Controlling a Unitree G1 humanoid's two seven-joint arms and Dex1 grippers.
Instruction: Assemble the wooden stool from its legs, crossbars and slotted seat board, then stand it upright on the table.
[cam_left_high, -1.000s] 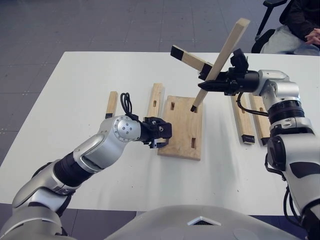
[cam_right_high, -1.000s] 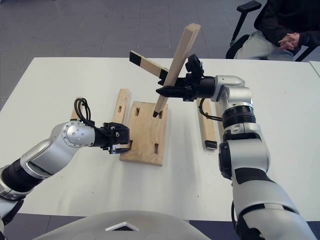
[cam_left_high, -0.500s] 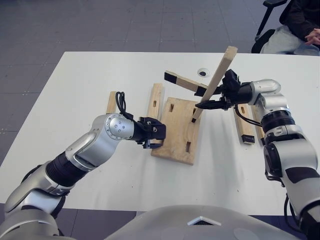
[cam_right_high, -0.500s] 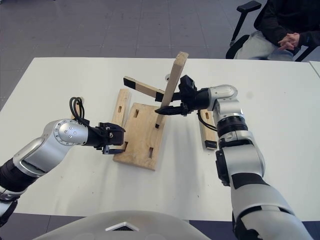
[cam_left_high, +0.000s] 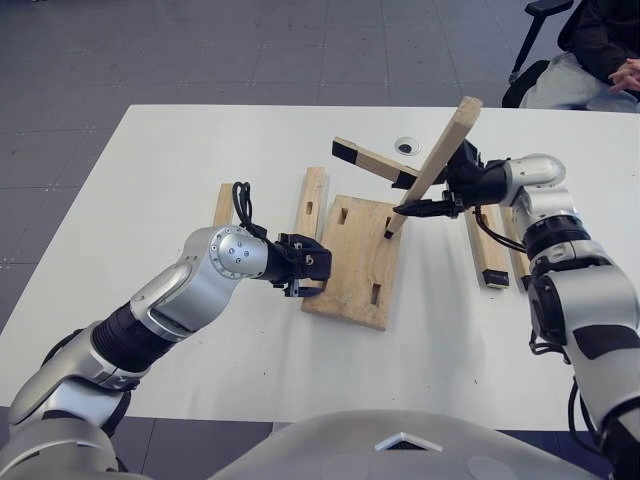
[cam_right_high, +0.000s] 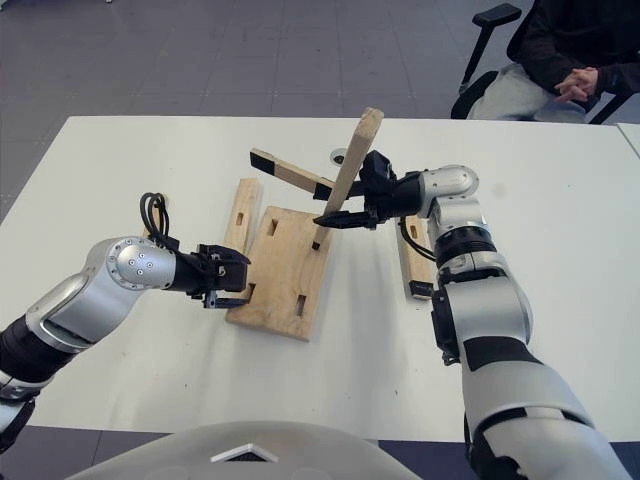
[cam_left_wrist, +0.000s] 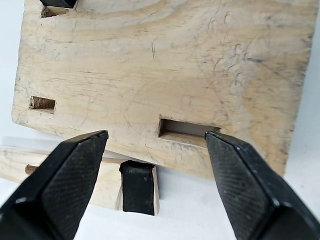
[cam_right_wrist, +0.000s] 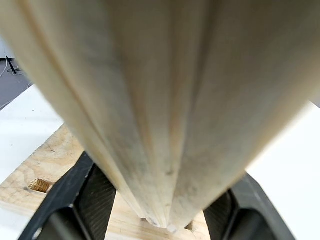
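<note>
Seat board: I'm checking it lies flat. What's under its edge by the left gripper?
A loose leg's black-tipped end seems to poke out from beneath the seat board's edge. How far the leg runs underneath is covered.

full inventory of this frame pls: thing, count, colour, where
table: 1, white, under everything
grommet: 1, grey, far side of the table
board: 1, pale wood, four slots, flat mid-table
leg: 1, pale wood, tilted, lower end at the board's far right slot
crossbar: 1, pale wood with a black end, joined to the leg, pointing left above the table
slotted bar: 1, pale wood, beside the board's left edge
short bar: 1, pale wood, further left
right bars: 2, pale wood with black ends, side by side right of the board
left gripper: 1, black, open at the board's left edge
right gripper: 1, black, shut low on the leg
</note>
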